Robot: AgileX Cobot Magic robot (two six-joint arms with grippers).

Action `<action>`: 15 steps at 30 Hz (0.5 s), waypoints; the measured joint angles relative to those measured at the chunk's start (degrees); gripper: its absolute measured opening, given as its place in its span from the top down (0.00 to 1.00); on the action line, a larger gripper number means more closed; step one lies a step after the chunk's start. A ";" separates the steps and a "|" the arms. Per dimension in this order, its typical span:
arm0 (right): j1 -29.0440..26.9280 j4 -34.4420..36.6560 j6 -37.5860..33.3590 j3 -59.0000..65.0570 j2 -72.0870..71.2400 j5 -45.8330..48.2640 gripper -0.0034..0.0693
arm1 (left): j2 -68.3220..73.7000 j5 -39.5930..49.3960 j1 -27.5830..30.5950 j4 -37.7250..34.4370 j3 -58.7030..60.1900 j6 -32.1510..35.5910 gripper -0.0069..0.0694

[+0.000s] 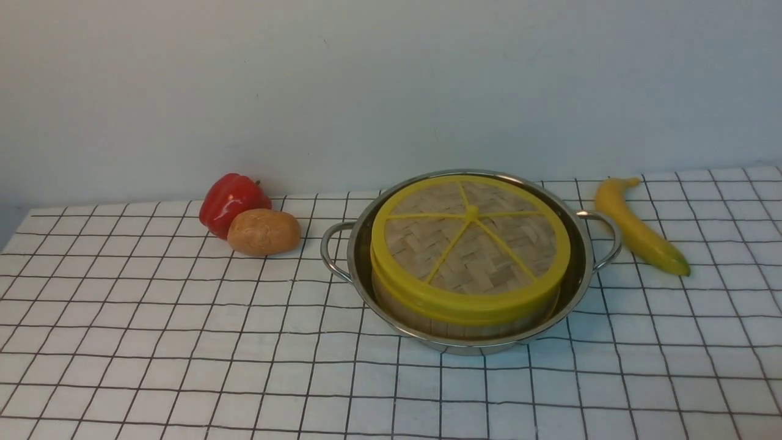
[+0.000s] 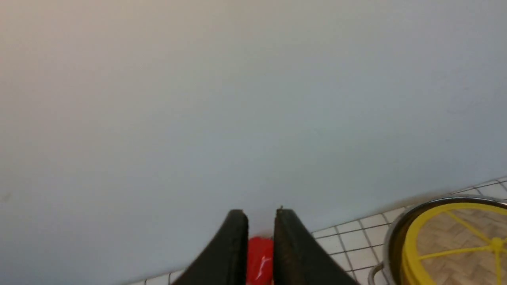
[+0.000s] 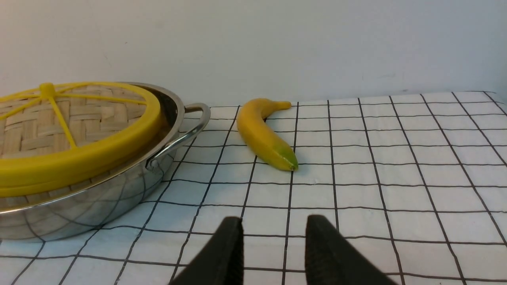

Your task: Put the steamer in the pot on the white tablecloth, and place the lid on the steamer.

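The pot (image 1: 581, 269) stands on the white tablecloth (image 1: 183, 342), right of centre. The steamer (image 1: 464, 328) sits inside it; only its wooden wall and yellow rim show. The lid (image 1: 470, 238) lies flat on the steamer and hides its contents. Neither gripper shows in the front view. In the left wrist view my left gripper (image 2: 260, 215) is raised, its jaws a narrow gap apart and empty, with the lid (image 2: 455, 245) and the pot (image 2: 396, 233) off to one side. My right gripper (image 3: 273, 223) is open and empty, low over the cloth beside the pot (image 3: 99, 198) and the lid (image 3: 59, 118).
A red pepper (image 1: 232, 198) and a potato (image 1: 264, 232) lie left of the pot; the pepper (image 2: 259, 257) shows between my left fingers. A banana (image 1: 635, 226) lies right of the pot, ahead of my right gripper in the right wrist view (image 3: 261, 134). A wall stands behind.
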 joint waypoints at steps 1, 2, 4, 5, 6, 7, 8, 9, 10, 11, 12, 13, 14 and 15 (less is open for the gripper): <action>0.00 0.00 0.00 0.00 0.00 0.00 0.62 | -4.66 -1.02 1.19 0.84 5.85 -1.13 0.78; 0.00 0.00 0.00 0.00 0.00 0.00 0.62 | -5.30 -1.21 1.33 0.91 6.69 -1.13 0.78; 0.00 0.00 0.00 0.00 0.00 0.00 0.62 | -11.42 -3.42 2.38 1.51 16.61 -2.12 0.78; 0.00 0.00 0.00 0.00 0.00 0.00 0.62 | -14.29 -4.91 2.56 1.59 22.26 -2.40 0.78; 0.00 0.00 0.00 0.00 0.00 0.00 0.62 | -15.17 -5.16 2.56 1.58 23.21 -2.51 0.78; 0.00 0.00 0.00 0.00 0.00 0.00 0.62 | -18.11 -7.63 2.62 1.62 30.90 -3.29 0.77; 0.00 0.00 0.00 0.00 0.00 0.00 0.62 | -20.06 -9.04 2.62 1.62 34.70 -3.85 0.77; 0.00 0.00 0.00 0.00 0.00 0.00 0.62 | -21.54 -11.18 2.62 1.62 39.39 -4.31 0.77; 0.00 0.00 0.00 0.00 0.00 0.00 0.62 | -23.33 -13.83 2.62 1.69 43.98 -4.94 0.77; 0.00 0.00 0.00 0.00 0.00 0.00 0.62 | -25.04 -16.75 2.62 1.79 48.43 -5.60 0.77; 0.00 0.00 0.00 0.00 0.00 0.00 0.62 | -26.70 -19.82 2.62 2.21 52.65 -6.15 0.77; 0.00 0.00 0.00 0.00 0.00 0.00 0.62 | -28.97 -23.46 2.62 2.45 57.35 -6.80 0.77; 0.00 0.00 0.00 0.00 0.00 0.00 0.62 | -30.31 -25.63 2.62 2.57 60.85 -7.09 0.77; 0.00 0.00 -0.05 0.00 0.00 0.00 0.62 | -32.43 -28.46 2.62 2.63 63.96 -7.59 0.77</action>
